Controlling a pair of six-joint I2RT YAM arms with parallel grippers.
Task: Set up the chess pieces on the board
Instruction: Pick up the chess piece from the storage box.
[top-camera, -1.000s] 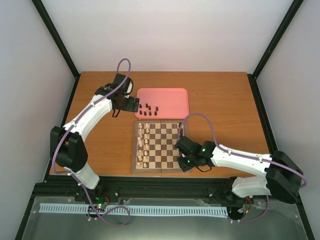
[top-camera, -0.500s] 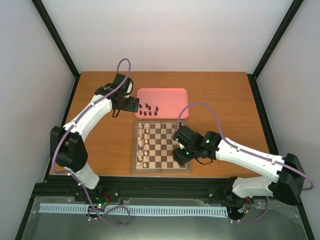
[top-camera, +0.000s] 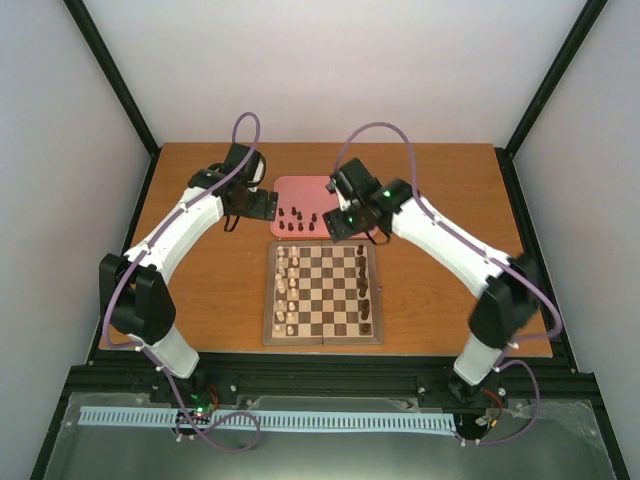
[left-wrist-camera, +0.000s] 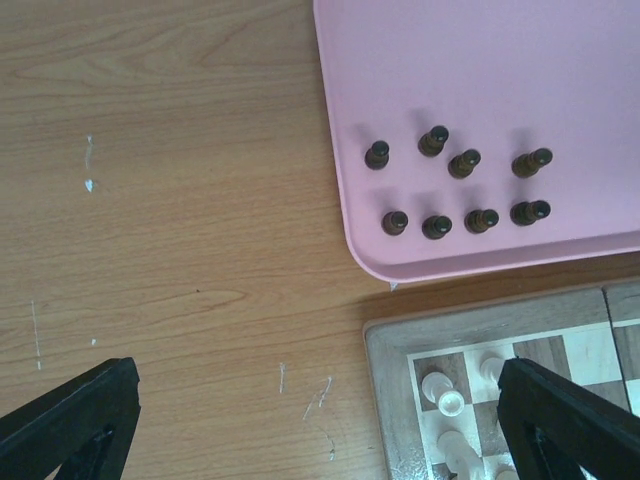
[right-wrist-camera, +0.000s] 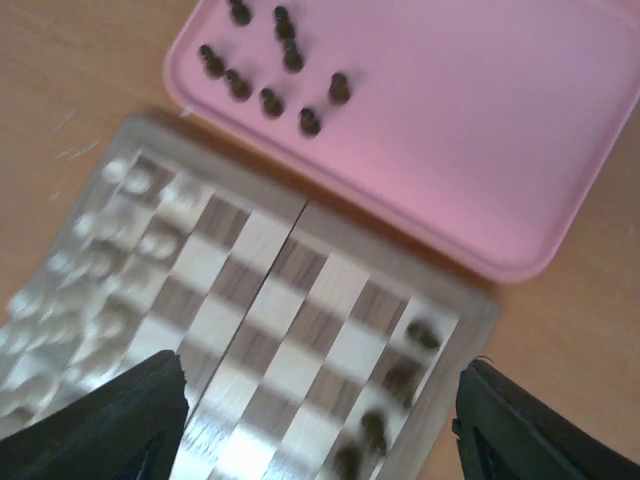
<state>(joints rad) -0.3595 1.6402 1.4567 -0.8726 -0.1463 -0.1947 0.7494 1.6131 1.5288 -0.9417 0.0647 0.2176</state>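
Observation:
The board (top-camera: 322, 330) lies mid-table, with cream pieces (top-camera: 287, 290) along its left side and several dark chess pieces (top-camera: 365, 292) down its right edge. More dark chess pieces (left-wrist-camera: 455, 190) stand on the pink tray (left-wrist-camera: 480, 70), also seen as chess pieces (right-wrist-camera: 270, 60) in the blurred right wrist view. My left gripper (left-wrist-camera: 320, 430) hangs open over bare table beside the tray's corner, its fingers (left-wrist-camera: 70, 420) wide apart. My right gripper (right-wrist-camera: 330, 430) is open over the board's far end (right-wrist-camera: 300, 330), nothing between its fingers (right-wrist-camera: 550, 430).
The pink tray (top-camera: 300, 190) sits just behind the board, its right part hidden under my right arm (top-camera: 440, 240). The left gripper (top-camera: 268, 207) and right gripper (top-camera: 338, 222) are on either side of the tray's pieces (top-camera: 298, 215). Black frame posts border the table.
The right arm swung from the board's near right corner up to the tray's front edge, its jaws opening on the way. The left arm stayed put.

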